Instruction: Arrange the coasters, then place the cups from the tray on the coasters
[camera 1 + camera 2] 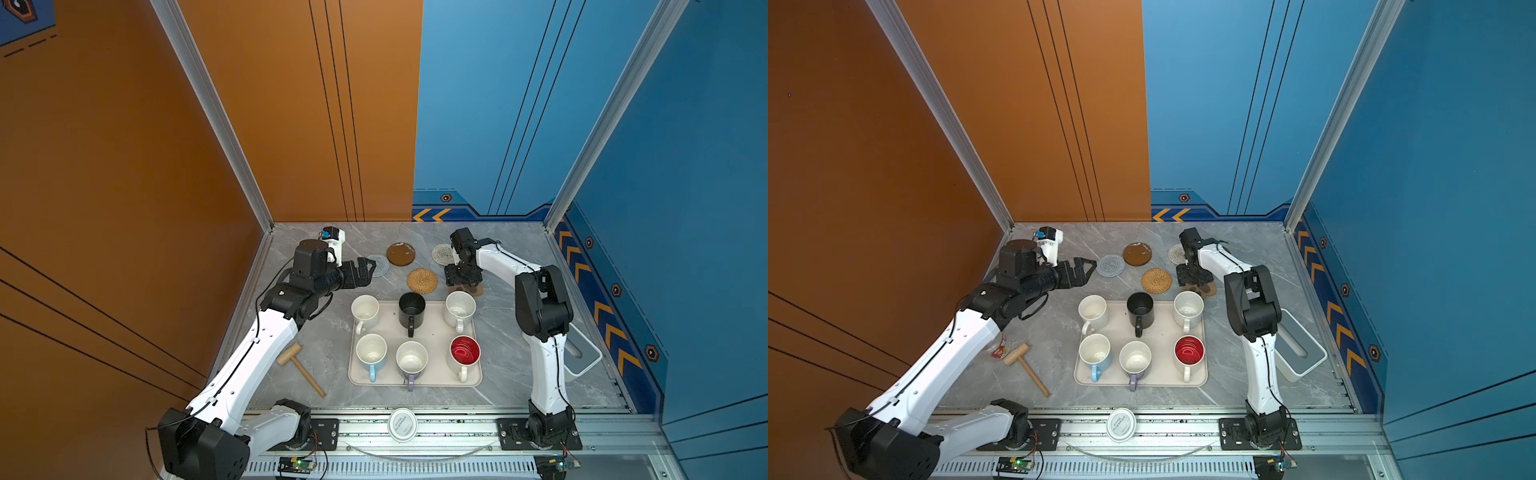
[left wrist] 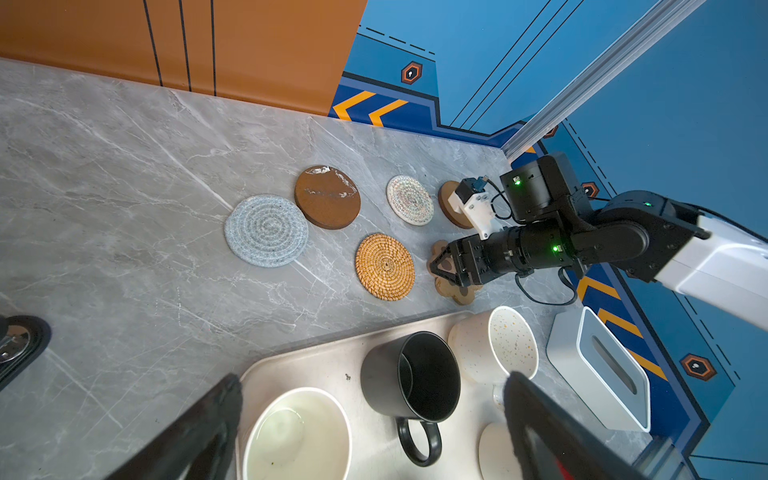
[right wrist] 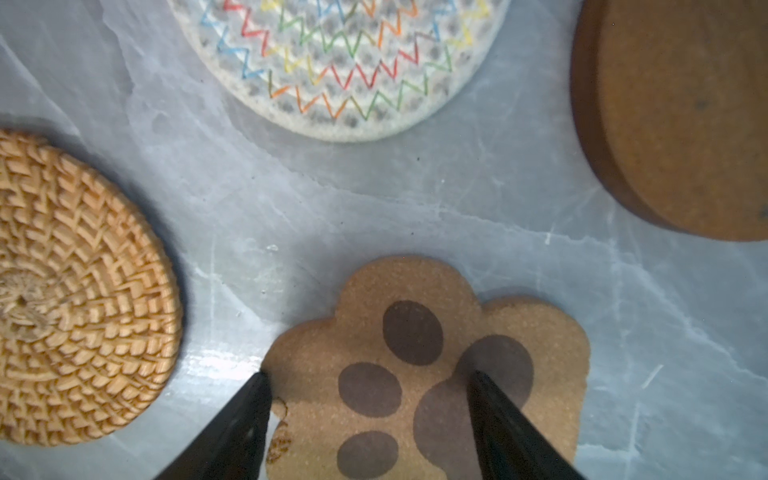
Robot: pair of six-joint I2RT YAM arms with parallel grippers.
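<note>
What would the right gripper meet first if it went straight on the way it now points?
The paw-shaped coaster: the right gripper points down at it with open jaws, one tip at its edge, one over its print. Whether the tips touch it, I cannot tell.

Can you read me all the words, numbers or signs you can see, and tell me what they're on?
No words here are clear enough to read.
On the round white lid: grey print, too small to read.
On the glass jar: a red label, too blurred.
On the paw-shaped coaster: a tiny burnt mark at its edge, blurred.
On the blue wall: yellow arrow marks and hexagon badges, no letters.
</note>
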